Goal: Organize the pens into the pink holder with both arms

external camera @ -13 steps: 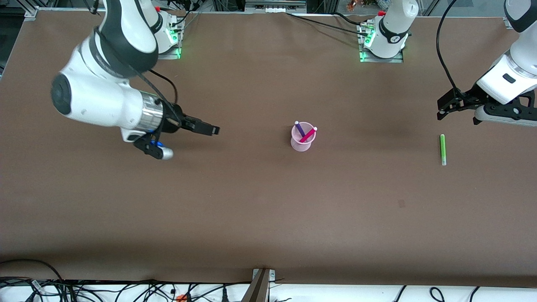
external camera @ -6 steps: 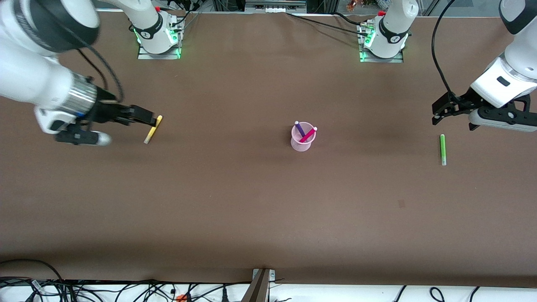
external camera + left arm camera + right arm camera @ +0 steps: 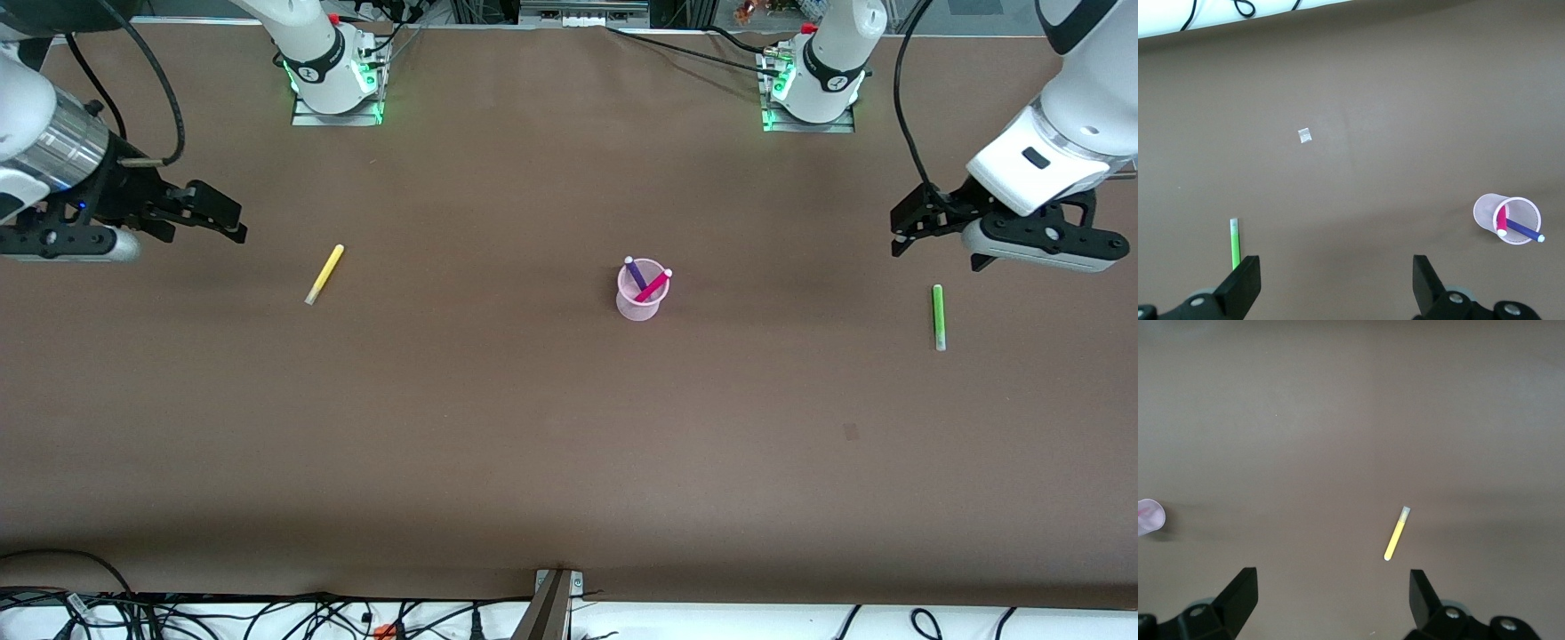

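Observation:
The pink holder (image 3: 642,300) stands mid-table with the dark purple pen (image 3: 635,273) and the magenta pen (image 3: 654,285) leaning in it. The yellow pen (image 3: 324,274) lies flat toward the right arm's end. The green pen (image 3: 937,316) lies flat toward the left arm's end. My right gripper (image 3: 233,222) is open and empty, in the air beside the yellow pen (image 3: 1397,533). My left gripper (image 3: 900,233) is open and empty, up over the table beside the green pen (image 3: 1235,243). The left wrist view shows the holder (image 3: 1490,212). It also shows at the edge of the right wrist view (image 3: 1148,517).
The brown table (image 3: 533,427) carries a small pale scrap (image 3: 851,432) nearer the front camera than the green pen; it also shows in the left wrist view (image 3: 1305,135). Both arm bases (image 3: 333,76) stand along the table edge farthest from the front camera. Cables lie along the near edge.
My right arm has swung from near the table's middle out to its own end, uncovering the yellow pen. My left gripper has shifted slightly toward the table's middle. The pens and holder have not moved.

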